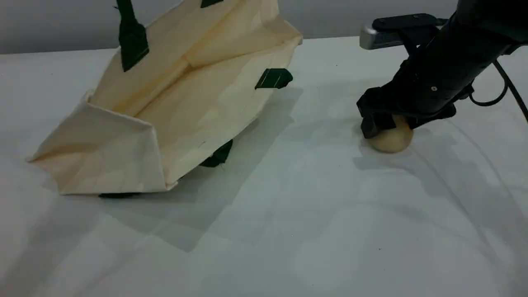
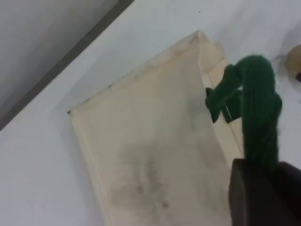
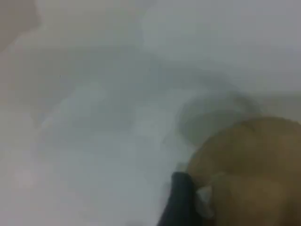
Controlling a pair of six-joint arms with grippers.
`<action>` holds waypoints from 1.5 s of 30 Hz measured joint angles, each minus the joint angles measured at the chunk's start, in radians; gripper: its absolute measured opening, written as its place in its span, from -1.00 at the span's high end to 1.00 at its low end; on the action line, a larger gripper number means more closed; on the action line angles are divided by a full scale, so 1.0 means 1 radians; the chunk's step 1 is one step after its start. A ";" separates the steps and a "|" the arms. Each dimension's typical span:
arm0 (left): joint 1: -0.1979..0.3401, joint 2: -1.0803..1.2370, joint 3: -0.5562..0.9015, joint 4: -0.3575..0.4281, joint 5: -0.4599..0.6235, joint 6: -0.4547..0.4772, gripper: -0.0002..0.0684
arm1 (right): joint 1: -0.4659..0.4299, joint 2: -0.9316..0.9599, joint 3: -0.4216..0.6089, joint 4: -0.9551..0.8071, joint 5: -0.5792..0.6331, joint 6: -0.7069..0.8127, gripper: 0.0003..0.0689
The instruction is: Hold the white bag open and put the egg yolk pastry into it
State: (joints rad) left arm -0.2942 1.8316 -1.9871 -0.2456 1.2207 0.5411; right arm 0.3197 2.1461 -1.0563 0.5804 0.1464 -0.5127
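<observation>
The white bag [image 1: 173,103] lies tilted on the table with its mouth lifted toward the back. Its dark green rope handle [image 1: 132,37] rises out of the top edge of the scene view. In the left wrist view my left gripper [image 2: 263,188] is shut on that handle [image 2: 256,94] above the bag's flat side [image 2: 150,141]. The egg yolk pastry [image 1: 392,140], a small tan ball, rests on the table at the right. My right gripper [image 1: 394,126] is down over it, with a finger against each side. The blurred right wrist view shows one fingertip [image 3: 181,197] touching the pastry [image 3: 249,169].
The white table [image 1: 288,227] stretches between the bag and the pastry. A green tab [image 1: 274,78] sticks out on the bag's right edge, and another handle part [image 1: 216,156] pokes out beneath it. A black cable [image 1: 507,86] loops behind the right arm.
</observation>
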 joint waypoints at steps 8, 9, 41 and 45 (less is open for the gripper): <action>0.000 0.000 0.000 0.000 0.000 0.000 0.72 | 0.000 -0.001 0.000 -0.006 0.009 0.003 0.12; 0.000 0.000 0.000 0.000 0.000 0.000 0.72 | 0.000 -0.004 0.000 -0.012 0.012 0.003 0.13; -0.140 0.000 -0.110 0.038 0.001 0.049 0.72 | 0.150 -0.541 0.003 -0.050 0.275 -0.016 0.31; -0.140 0.000 -0.109 0.040 0.001 0.049 0.72 | 0.240 -0.541 0.003 -0.050 0.281 -0.016 0.32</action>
State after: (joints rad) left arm -0.4339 1.8312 -2.0964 -0.2052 1.2217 0.5902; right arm 0.5598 1.6048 -1.0528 0.5309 0.4276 -0.5285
